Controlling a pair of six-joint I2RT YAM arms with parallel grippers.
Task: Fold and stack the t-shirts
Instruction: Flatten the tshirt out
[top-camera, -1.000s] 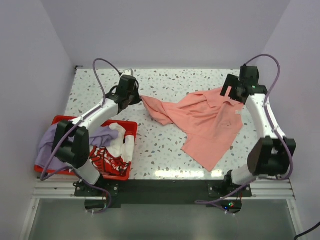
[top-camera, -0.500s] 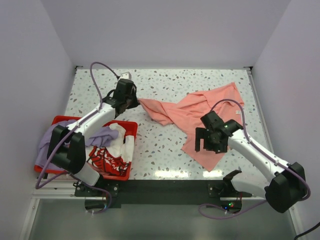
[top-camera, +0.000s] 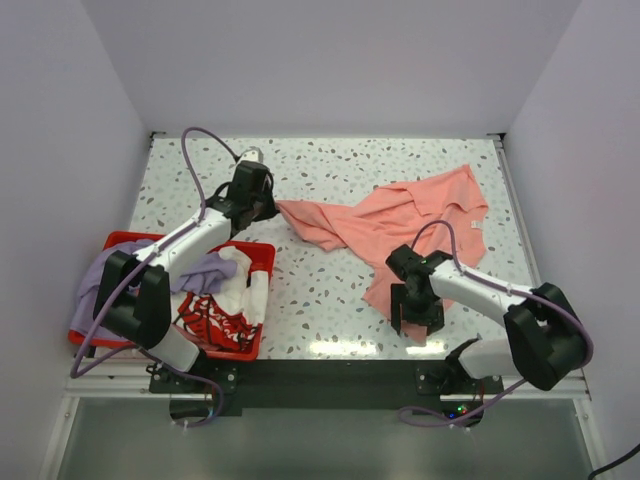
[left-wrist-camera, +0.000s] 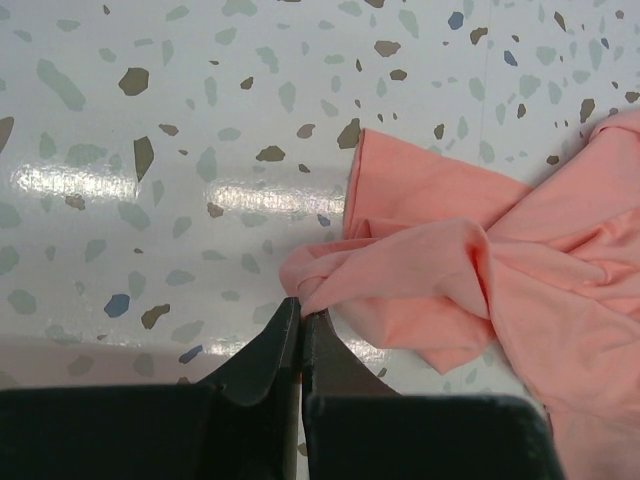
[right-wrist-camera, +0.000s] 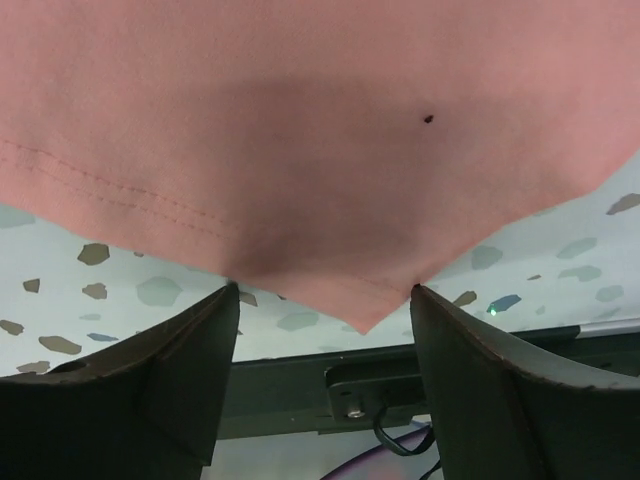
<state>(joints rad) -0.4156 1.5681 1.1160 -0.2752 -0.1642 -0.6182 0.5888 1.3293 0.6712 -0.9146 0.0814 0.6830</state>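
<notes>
The speckled white tabletop (top-camera: 350, 165) lies bare along its far edge and in the near-middle strip between the cloth-heaped red plastic crate (top-camera: 266, 258) and the spread salmon-pink cloth t-shirt (top-camera: 410, 225); the left arm (top-camera: 190, 235) crosses above the crate; the right arm (top-camera: 480, 290) lies low across the near right; pale walls (top-camera: 320, 70) close three sides.

From above, my right gripper (top-camera: 415, 318) hides most of the plain salmon-pink cloth t-shirt's (top-camera: 410, 225) near corner; my left arm (top-camera: 190, 235) crosses the lavender-purple cloth t-shirt (top-camera: 92, 290).
</notes>
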